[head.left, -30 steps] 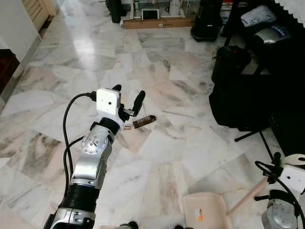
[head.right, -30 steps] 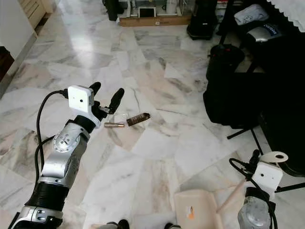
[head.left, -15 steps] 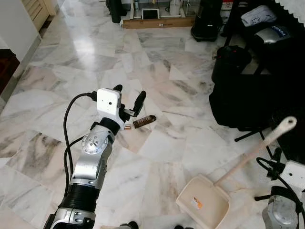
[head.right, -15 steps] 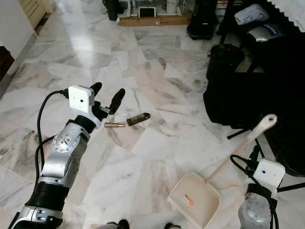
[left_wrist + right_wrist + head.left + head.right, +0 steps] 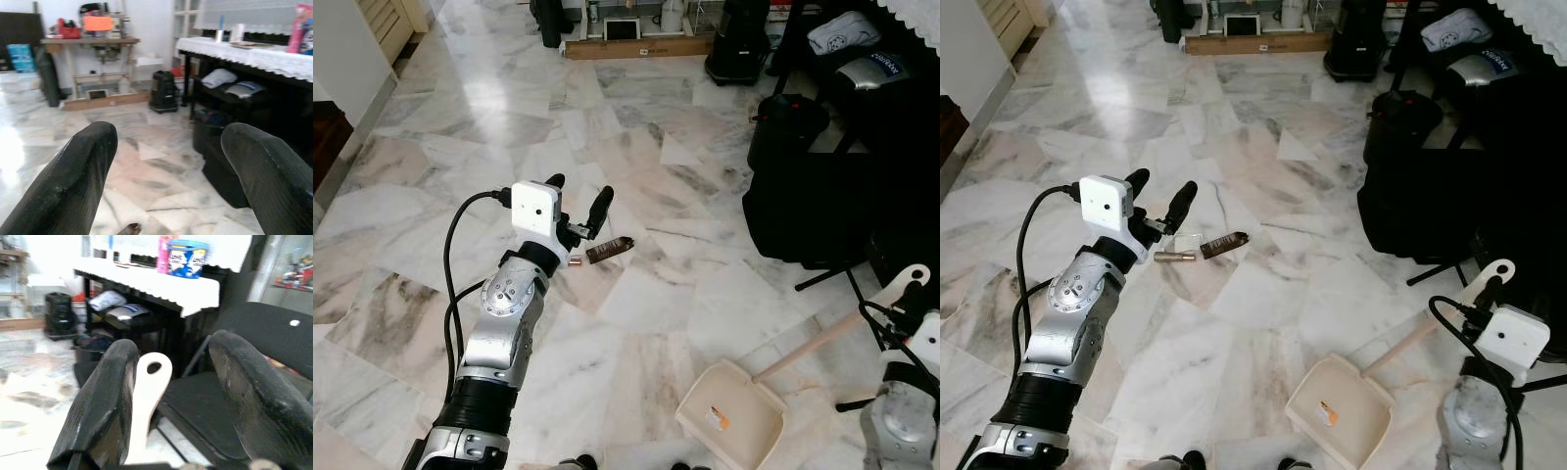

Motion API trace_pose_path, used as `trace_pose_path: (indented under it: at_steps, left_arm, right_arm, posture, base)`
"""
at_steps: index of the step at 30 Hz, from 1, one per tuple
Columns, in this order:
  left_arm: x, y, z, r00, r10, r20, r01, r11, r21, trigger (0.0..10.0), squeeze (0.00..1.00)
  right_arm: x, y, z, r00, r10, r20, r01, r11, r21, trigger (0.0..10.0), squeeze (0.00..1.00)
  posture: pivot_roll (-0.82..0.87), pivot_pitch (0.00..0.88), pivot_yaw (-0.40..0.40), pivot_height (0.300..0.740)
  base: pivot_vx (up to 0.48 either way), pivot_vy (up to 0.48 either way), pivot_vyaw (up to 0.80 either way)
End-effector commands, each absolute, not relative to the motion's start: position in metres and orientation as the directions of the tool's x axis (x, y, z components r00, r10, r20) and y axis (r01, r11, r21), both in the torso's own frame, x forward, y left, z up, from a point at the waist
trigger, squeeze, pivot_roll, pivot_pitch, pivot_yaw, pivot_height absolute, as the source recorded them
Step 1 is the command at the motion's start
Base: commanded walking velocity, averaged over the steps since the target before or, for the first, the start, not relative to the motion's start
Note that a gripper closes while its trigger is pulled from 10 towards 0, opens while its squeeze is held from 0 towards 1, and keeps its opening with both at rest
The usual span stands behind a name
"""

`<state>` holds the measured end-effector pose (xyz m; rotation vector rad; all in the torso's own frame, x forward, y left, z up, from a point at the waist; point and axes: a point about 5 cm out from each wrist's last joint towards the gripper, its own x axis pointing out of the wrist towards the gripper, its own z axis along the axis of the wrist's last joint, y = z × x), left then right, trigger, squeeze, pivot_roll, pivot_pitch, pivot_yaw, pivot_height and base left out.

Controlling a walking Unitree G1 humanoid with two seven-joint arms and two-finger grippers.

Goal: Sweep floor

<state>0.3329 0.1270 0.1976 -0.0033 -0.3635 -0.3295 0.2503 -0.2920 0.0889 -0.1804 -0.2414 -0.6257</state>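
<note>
Cream plastic dustpan [image 5: 1340, 413], pan mouth on the marble floor [image 5: 1263, 166] near the robot's feet, a small orange sticker inside; its long handle [image 5: 1449, 313] rises up and rightward to the right tool [image 5: 161, 406], whose fingers [image 5: 105, 396] straddle the handle's holed end, one finger against it, the other standing off. Whether this counts as a firm hold cannot be told.

Litter: brown wrapper [image 5: 1225, 243] and a small metallic tube [image 5: 1175, 257], lying on the floor ahead and left of the pan, well apart from it.

Left tool [image 5: 1157, 198], raised just beside the litter, fingers [image 5: 78, 171] spread, holding nothing. Left arm is nearer the litter; judged, the pan must travel forward-left.
</note>
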Motion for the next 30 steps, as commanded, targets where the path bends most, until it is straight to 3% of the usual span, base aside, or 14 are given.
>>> trace_pose_path:
  at_steps: [1, 2, 8, 12, 15, 23, 25, 26, 30]
  left_arm:
    - [0.335, 0.150, 0.188, 0.919, -0.197, 0.341, 0.179, 0.980, 0.083, 10.0, 0.00]
    - [0.336, 0.171, 0.178, 0.942, -0.098, 0.321, 0.071, 0.993, 0.094, 10.0, 0.00]
    - [0.335, 0.191, 0.161, 0.963, -0.033, 0.267, -0.002, 0.991, 0.132, 10.0, 0.00]
    - [0.327, 0.216, 0.117, 0.992, 0.068, 0.102, -0.081, 0.988, 0.133, 10.0, 0.00]
    - [0.321, 0.219, 0.088, 0.998, 0.059, -0.028, -0.055, 0.988, 0.143, 10.0, 0.00]
    - [0.287, 0.220, 0.016, 0.936, 0.046, -0.349, 0.002, 0.991, 0.137, 10.0, 0.00]
    - [0.287, 0.220, 0.016, 0.936, 0.046, -0.349, 0.002, 0.991, 0.137, 10.0, 0.00]
    - [0.271, 0.218, -0.008, 0.881, 0.039, -0.471, 0.031, 0.990, 0.140, 10.0, 0.00]
    - [0.250, 0.218, -0.030, 0.812, 0.044, -0.583, 0.052, 0.988, 0.148, 10.0, 0.00]
  right_arm:
    - [0.249, -0.283, 0.091, 0.803, -0.525, 0.281, 0.568, 0.817, -0.097, 10.0, 0.00]
    - [0.250, -0.273, 0.096, 0.827, -0.479, 0.294, 0.523, 0.848, -0.090, 10.0, 0.00]
    - [0.249, -0.262, 0.090, 0.868, -0.428, 0.252, 0.462, 0.881, -0.098, 10.0, 0.00]
    - [0.239, -0.256, 0.054, 0.906, -0.413, 0.092, 0.422, 0.899, -0.122, 10.0, 0.00]
    - [0.232, -0.257, 0.033, 0.901, -0.432, -0.035, 0.423, 0.894, -0.149, 10.0, 0.00]
    - [0.194, -0.257, -0.029, 0.823, -0.425, -0.377, 0.421, 0.902, -0.098, 10.0, 0.00]
    - [0.194, -0.257, -0.029, 0.823, -0.425, -0.377, 0.421, 0.902, -0.098, 10.0, 0.00]
    - [0.176, -0.256, -0.050, 0.759, -0.410, -0.506, 0.431, 0.899, -0.082, 10.0, 0.00]
    - [0.152, -0.254, -0.070, 0.664, -0.409, -0.626, 0.462, 0.883, -0.086, 10.0, 0.00]
  posture:
    - [0.07, 0.140, 0.008, 0.740]
    - [0.06, 0.138, 0.007, 0.740]
    - [0.06, 0.125, 0.003, 0.740]
    - [0.06, 0.112, -0.004, 0.740]
    - [0.05, 0.110, -0.007, 0.740]
    - [0.05, 0.086, -0.013, 0.740]
    - [0.05, 0.086, -0.013, 0.740]
    - [0.05, 0.086, -0.015, 0.740]
    - [0.05, 0.094, -0.013, 0.740]
  base:
    - [0.000, 0.000, 0.00]
    - [0.000, 0.000, 0.00]
    - [0.000, 0.000, 0.00]
    - [0.000, 0.000, 0.00]
    - [0.000, 0.000, 0.00]
    - [0.000, 0.000, 0.00]
    - [0.000, 0.000, 0.00]
    - [0.000, 0.000, 0.00]
    - [0.000, 0.000, 0.00]
